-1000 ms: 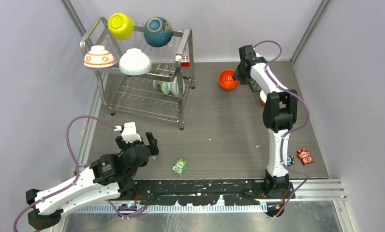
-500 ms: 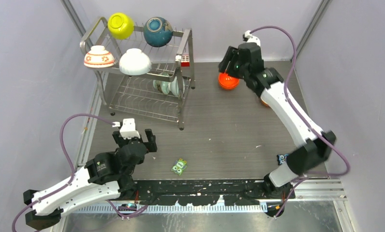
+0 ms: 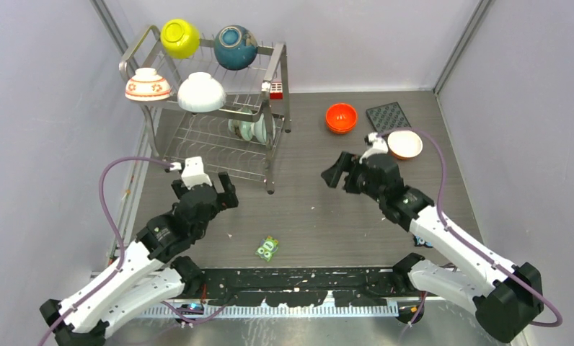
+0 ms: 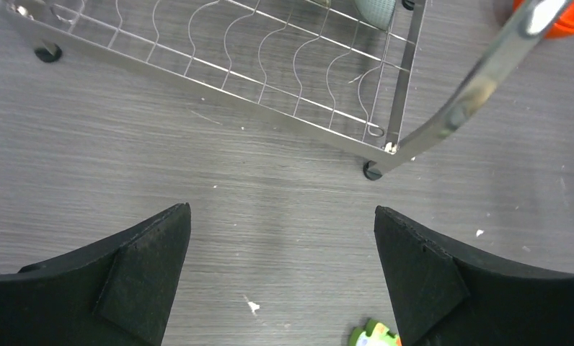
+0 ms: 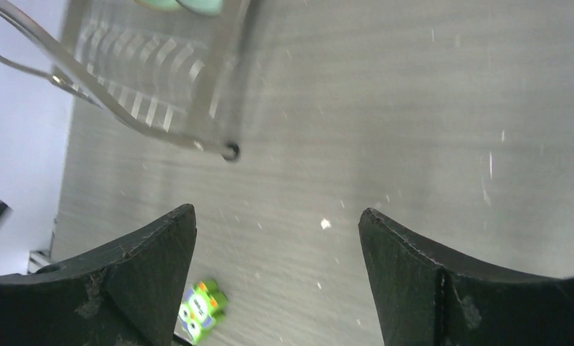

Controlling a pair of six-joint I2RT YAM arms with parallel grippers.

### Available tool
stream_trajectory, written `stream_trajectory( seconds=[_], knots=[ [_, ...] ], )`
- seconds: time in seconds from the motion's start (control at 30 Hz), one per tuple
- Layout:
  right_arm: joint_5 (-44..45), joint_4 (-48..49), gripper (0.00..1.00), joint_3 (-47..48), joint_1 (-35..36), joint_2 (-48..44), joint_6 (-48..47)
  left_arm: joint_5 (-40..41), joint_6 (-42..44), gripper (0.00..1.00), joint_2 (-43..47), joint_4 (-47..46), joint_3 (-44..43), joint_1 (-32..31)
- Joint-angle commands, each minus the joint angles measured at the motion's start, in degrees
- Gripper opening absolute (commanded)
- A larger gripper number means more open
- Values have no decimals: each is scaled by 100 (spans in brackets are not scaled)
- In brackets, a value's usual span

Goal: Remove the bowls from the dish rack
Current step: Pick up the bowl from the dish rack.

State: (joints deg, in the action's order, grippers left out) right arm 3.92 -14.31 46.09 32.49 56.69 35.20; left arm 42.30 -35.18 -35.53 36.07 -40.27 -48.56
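The steel dish rack (image 3: 212, 148) stands at the back left. Its upper tier carries a yellow-green bowl (image 3: 180, 37), a teal-blue bowl (image 3: 235, 47), a flowered white bowl (image 3: 147, 84) and a plain white bowl (image 3: 201, 91). A pale green bowl (image 3: 252, 130) leans in the lower tier. An orange bowl (image 3: 341, 117) and a white bowl (image 3: 404, 144) rest on the table at the back right. My left gripper (image 3: 205, 194) (image 4: 281, 209) hangs open and empty just before the rack's front edge (image 4: 270, 108). My right gripper (image 3: 340, 173) (image 5: 277, 210) is open and empty over mid-table, facing the rack (image 5: 147, 86).
A dark square mat (image 3: 387, 115) lies beside the orange bowl. A small green toy (image 3: 267, 248) (image 4: 374, 336) (image 5: 201, 310) sits near the front edge. A red-white block (image 3: 275, 91) is clipped to the rack. Walls close in both sides.
My right arm drew back from the orange bowl to mid-table and its jaws opened wide; the bowl stays on the table. My left gripper edged forward toward the rack.
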Motion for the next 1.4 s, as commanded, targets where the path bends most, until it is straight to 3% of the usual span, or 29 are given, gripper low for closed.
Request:
stream_trajectory(
  seconds=[0.0,0.13,0.3,0.4,0.63,0.87,1.13,1.37],
  knots=[
    [-312,1226,87,-1072,-6,-675,835,-1245,-478,100,48,-728,108,790],
    [-644,1355,87,-1614,-8,-870,1109,-1484,-617,100,26,-816,169,1385],
    [-1137,1260,87,-1695,-8,-675,1024,-2835,-1205,100,-453,-1192,217,2639],
    [-1382,1264,87,-1753,-6,-644,1019,-3294,-1413,100,-541,-1420,212,3049],
    [-1371,994,87,-2012,-13,-1266,801,-2706,-1449,100,191,-1030,-193,3106],
    [-1426,709,86,-2020,-6,-1392,613,-2648,-1817,100,819,-509,-875,3102],
    [-1499,767,86,-1975,-13,-1243,578,-2335,-1759,100,417,-1100,-1731,3106],
    [-1514,691,85,-1954,-6,-1385,594,-2350,-2225,99,-446,-2603,-1912,3127]
  ],
)
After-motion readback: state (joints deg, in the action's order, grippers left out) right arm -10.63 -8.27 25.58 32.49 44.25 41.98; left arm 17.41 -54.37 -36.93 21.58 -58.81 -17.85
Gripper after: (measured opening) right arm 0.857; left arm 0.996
